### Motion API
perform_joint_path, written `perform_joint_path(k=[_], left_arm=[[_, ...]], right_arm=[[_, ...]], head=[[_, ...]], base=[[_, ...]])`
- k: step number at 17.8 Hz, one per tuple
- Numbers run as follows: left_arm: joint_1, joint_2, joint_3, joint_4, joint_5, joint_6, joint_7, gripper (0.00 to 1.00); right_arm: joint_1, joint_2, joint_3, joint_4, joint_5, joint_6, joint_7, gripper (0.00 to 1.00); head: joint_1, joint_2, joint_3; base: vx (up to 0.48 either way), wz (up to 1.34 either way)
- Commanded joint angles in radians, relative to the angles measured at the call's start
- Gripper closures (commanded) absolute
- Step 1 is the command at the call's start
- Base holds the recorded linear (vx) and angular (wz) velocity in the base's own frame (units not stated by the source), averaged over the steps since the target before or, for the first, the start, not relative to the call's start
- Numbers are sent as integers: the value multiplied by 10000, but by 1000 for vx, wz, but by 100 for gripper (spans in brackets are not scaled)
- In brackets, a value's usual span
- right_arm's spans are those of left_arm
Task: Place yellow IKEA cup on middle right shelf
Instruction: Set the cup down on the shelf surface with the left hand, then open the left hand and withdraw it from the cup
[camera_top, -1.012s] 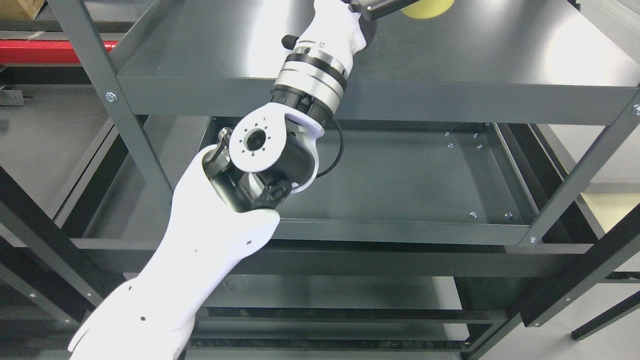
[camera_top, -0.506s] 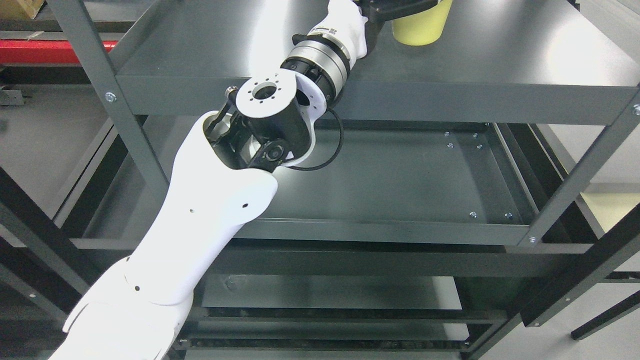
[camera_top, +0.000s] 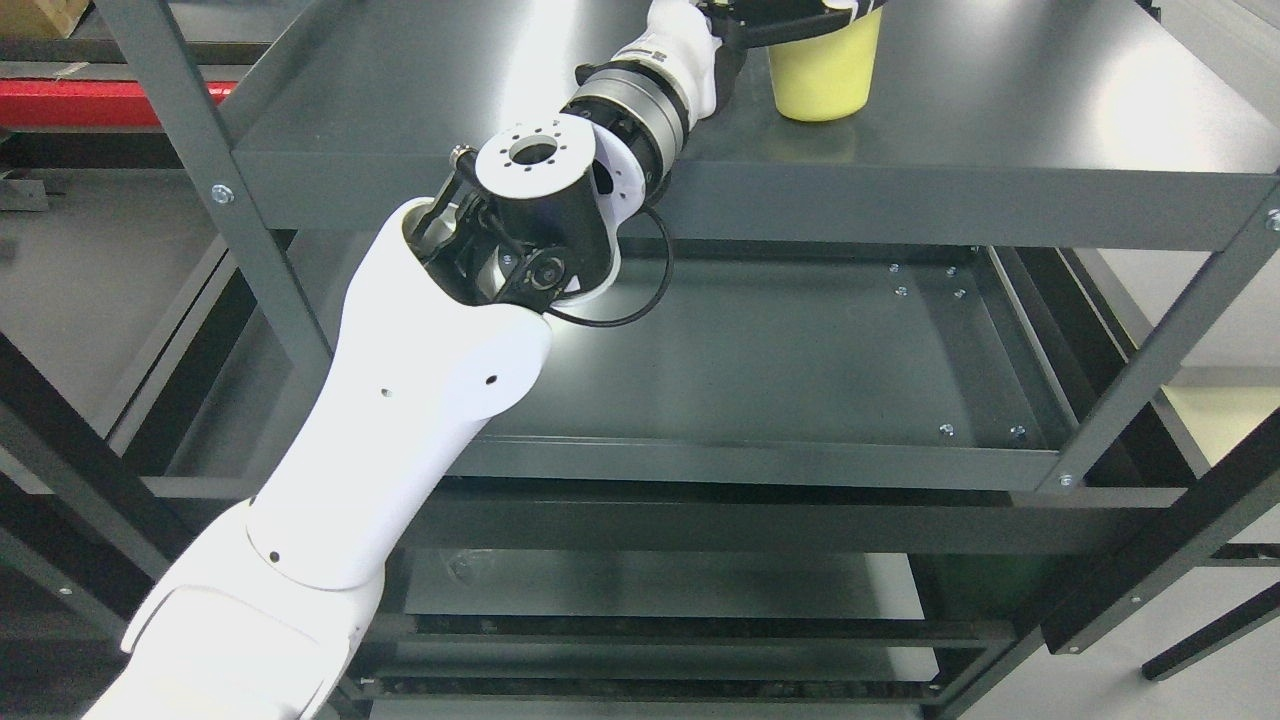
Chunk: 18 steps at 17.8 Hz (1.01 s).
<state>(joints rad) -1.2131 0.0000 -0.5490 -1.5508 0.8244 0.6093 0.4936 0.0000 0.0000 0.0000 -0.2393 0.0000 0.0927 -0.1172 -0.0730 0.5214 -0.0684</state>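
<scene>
Where the left hand (camera_top: 790, 15) grips — yellow cup (camera_top: 822, 75) below.

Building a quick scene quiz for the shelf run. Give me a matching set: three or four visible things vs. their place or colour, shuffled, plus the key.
Things:
1. yellow cup
2. left arm
3. lower shelf
4. red beam

Descriptions:
A. dark grey tray with small bolts near its right side
B. at the picture's far left edge, behind the rack post
C. standing upright on the upper shelf, hand at its rim
D. white, reaching up from the lower left

Pairs: 1-C, 2-D, 3-A, 4-B
</scene>
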Motion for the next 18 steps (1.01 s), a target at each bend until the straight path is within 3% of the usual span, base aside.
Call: perform_joint_path(k=[1, 14, 18], left_arm=[[-48, 175, 106, -60, -114, 27, -12, 3], [59, 175, 2145, -1242, -375, -111, -42, 1], [288, 175, 2208, -2039, -359, -95, -394, 1]], right_arm=[[138, -175, 169, 0, -246, 8, 6, 1], [138, -175, 169, 0, -246, 8, 6, 1], [138, -175, 169, 0, -246, 8, 6, 1]], head=[[0, 0, 0], [0, 0, 0], [0, 0, 0]], base=[[0, 0], [-5, 0], [-59, -2]])
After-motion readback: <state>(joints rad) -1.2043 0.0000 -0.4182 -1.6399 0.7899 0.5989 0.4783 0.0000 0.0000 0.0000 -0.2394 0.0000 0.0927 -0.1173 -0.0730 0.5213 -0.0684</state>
